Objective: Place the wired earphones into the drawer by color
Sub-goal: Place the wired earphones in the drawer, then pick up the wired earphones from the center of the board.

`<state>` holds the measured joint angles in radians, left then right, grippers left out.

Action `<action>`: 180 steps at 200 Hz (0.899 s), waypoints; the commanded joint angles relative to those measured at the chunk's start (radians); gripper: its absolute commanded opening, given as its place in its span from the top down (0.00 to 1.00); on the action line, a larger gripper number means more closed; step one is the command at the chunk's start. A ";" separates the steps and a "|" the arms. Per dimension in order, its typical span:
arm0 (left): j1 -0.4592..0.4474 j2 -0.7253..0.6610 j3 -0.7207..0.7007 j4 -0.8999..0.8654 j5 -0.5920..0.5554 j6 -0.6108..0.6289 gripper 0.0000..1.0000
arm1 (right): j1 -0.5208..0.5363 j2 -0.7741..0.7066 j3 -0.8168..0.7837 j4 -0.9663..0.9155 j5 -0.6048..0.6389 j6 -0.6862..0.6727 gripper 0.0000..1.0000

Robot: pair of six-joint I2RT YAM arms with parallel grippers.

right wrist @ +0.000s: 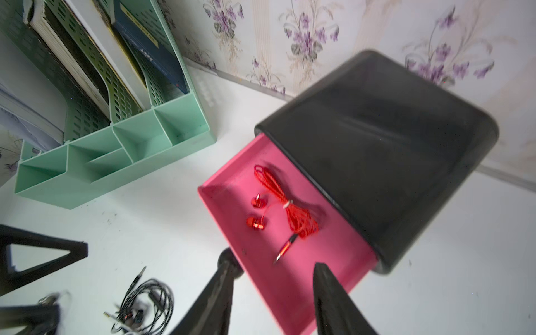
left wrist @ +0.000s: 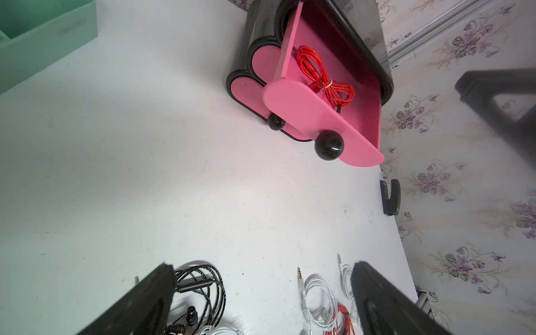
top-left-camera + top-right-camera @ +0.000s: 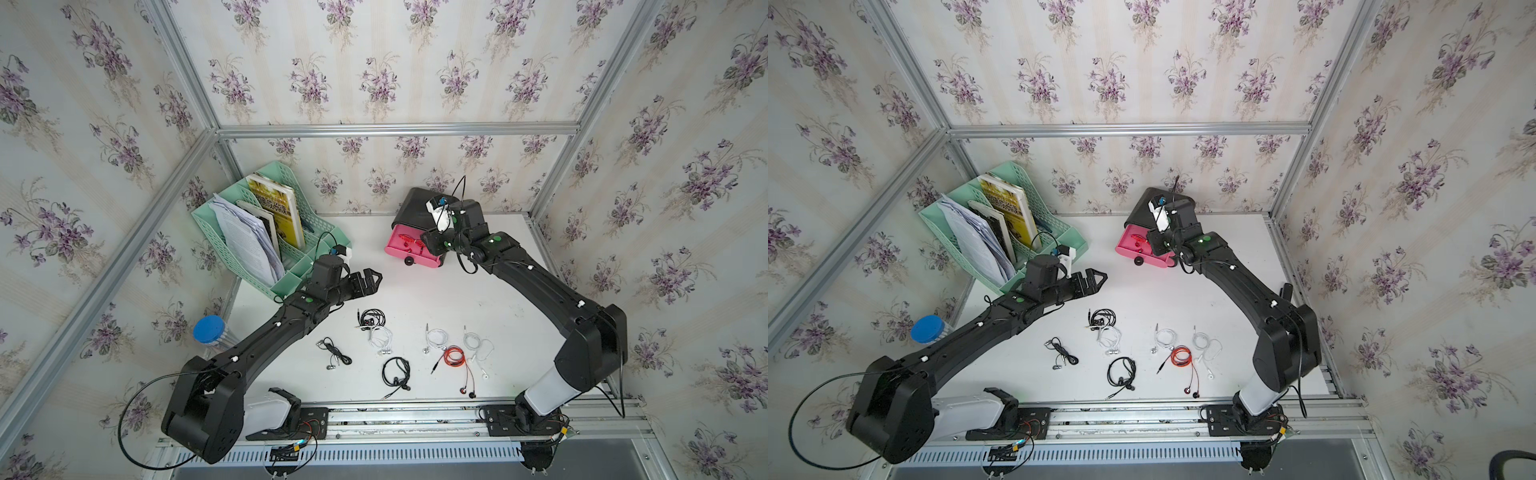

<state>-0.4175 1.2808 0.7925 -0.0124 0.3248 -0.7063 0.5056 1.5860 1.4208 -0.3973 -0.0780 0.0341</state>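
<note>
The black drawer cabinet (image 3: 409, 205) (image 1: 377, 139) stands at the back with its top pink drawer (image 3: 395, 251) (image 3: 1125, 249) (image 2: 293, 98) pulled out. One red set of wired earphones (image 3: 409, 241) (image 2: 322, 75) (image 1: 290, 208) lies inside it. My right gripper (image 3: 430, 245) (image 1: 274, 261) hangs open just above the drawer's front, holding nothing. My left gripper (image 3: 372, 278) (image 3: 1094, 278) (image 2: 262, 265) hovers open above the table, beside the rack. Loose on the table lie black earphones (image 3: 372, 318) (image 3: 334, 353) (image 3: 397, 372), white earphones (image 3: 380, 338) (image 3: 434, 338) (image 3: 478, 347) and a red set (image 3: 455, 357).
A mint-green mesh rack (image 3: 291, 266) (image 1: 116, 150) with books and papers stands at the back left. A blue-lidded jar (image 3: 208, 330) sits at the table's left edge under my left arm. Flowered walls close in the back and both sides.
</note>
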 commanded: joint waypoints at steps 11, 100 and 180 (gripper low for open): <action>-0.003 0.017 0.017 0.042 0.073 0.011 0.01 | 0.002 -0.121 -0.130 -0.113 -0.020 0.189 0.48; -0.008 0.015 0.003 0.057 0.062 0.001 0.01 | 0.011 -0.461 -0.600 -0.249 -0.078 0.415 0.41; -0.008 0.024 0.001 0.038 0.048 0.002 0.01 | 0.184 -0.435 -0.767 -0.223 -0.116 0.544 0.49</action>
<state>-0.4259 1.3003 0.7952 0.0189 0.3870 -0.7067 0.6659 1.1378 0.6704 -0.6262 -0.1947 0.5285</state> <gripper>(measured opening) 0.989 0.518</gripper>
